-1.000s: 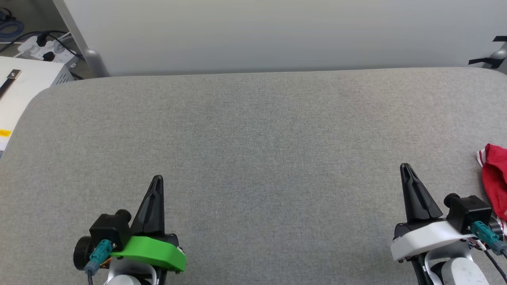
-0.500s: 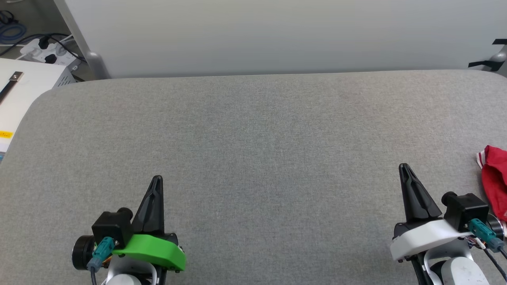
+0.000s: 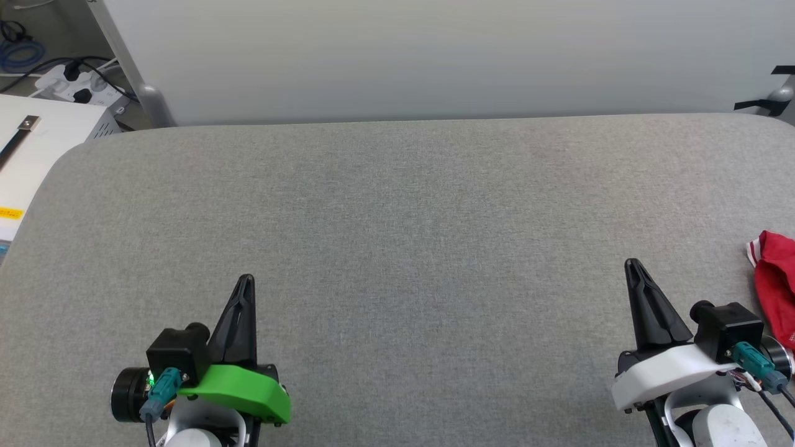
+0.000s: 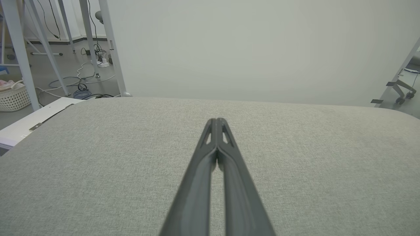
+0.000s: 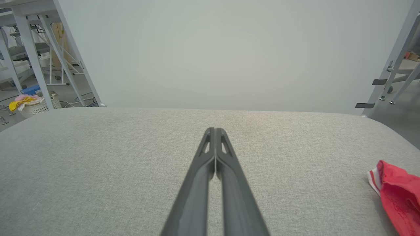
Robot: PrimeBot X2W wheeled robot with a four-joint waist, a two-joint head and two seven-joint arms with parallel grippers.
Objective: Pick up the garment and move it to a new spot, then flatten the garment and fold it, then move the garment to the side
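**Red garment (image 3: 775, 292) bunched at table's (image 3: 397, 205) right edge**

My left gripper (image 3: 246, 282) and right gripper (image 3: 632, 266) sit low over the grey table, each with fingers pressed together on nothing. I see the garment lying near the right gripper, apart from its fingers.

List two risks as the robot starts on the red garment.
1. The garment lies bunched far right, cut off by the head view's edge, so a grasp may be badly aimed.
2. Both the right gripper and left gripper are shut; reaching unopened would likely just push the cloth.
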